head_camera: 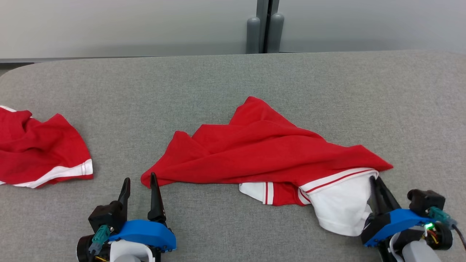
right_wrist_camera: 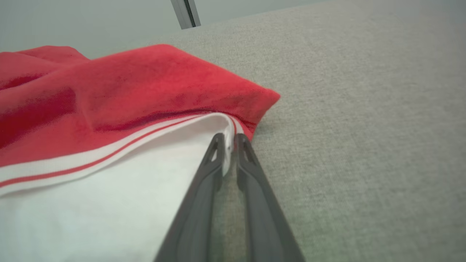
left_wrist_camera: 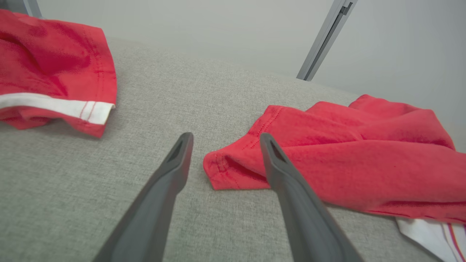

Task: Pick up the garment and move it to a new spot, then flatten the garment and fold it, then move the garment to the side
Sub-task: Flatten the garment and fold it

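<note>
1. The big grey cloth-covered table (head_camera: pixel 218 80) was flat and held everything.
2. The crumpled red garment (head_camera: pixel 262 153) with white trim and thin red stripes lay in the middle of the table, near the front edge. It looked light, soft and floppy. I think it would sag and bunch up when lifted, and it would not break. The best places to hold it seemed to be the corners and hems, one at each end, so it could be pulled flat.
3. A second red garment (head_camera: pixel 40 145) with a white band lay well apart, on the left side of the table.
4. The right gripper (head_camera: pixel 375 180), with two long dark fingers, was at the garment's (right_wrist_camera: pixel 127 83) right end. In the right wrist view the right gripper (right_wrist_camera: pixel 229 136) had its fingers squeezed close together, with the white hem pinched between them.
5. The left gripper (head_camera: pixel 139 177) was at the garment's (left_wrist_camera: pixel 364 163) left corner. Its fingers stood wide apart and held nothing. In the left wrist view the red corner lay on the table between the fingers of the left gripper (left_wrist_camera: pixel 226 137). I could not tell if it touched them.
</note>
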Tool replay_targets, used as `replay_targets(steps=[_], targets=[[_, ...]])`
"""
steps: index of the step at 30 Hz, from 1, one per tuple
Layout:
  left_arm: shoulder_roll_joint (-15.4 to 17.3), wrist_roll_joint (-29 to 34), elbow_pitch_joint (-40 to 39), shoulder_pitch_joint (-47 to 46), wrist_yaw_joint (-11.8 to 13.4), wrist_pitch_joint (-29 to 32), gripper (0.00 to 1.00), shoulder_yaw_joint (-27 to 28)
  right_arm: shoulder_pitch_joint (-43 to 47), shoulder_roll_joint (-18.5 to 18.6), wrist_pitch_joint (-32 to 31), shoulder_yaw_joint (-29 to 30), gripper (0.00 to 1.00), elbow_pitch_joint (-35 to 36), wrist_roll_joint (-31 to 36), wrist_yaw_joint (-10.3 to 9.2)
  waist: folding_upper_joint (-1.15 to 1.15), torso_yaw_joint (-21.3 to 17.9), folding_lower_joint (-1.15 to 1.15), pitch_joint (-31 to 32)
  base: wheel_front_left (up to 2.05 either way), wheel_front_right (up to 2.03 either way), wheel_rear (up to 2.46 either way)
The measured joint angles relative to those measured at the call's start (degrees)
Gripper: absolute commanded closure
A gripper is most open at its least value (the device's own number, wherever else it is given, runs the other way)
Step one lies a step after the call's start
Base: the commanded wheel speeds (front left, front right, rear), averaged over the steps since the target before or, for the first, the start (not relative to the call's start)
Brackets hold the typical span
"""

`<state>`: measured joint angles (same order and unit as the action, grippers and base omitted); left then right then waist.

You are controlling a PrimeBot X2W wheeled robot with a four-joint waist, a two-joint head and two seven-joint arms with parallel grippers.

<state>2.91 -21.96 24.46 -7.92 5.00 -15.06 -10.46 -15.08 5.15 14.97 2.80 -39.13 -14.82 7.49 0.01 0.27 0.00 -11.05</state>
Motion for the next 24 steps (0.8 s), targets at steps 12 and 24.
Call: replay_targets(steps=[12, 24], targets=[[0.0, -0.6, -0.3, 1.4, -0.3, 0.0, 0.00, -1.9, -3.7, 2.3, 0.0, 2.3, 0.40, 17.1, 11.3, 0.00, -0.01, 1.2, 0.00, 1.6, 0.00, 0.00, 0.00], [0.0, -0.5, -0.3, 2.3, 0.1, 0.0, 0.00, -1.3, 1.9, -1.3, 0.0, 7.9, 0.00, 15.2, 15.1, 0.00, -0.01, 0.1, 0.00, 3.1, 0.00, 0.00, 0.00]])
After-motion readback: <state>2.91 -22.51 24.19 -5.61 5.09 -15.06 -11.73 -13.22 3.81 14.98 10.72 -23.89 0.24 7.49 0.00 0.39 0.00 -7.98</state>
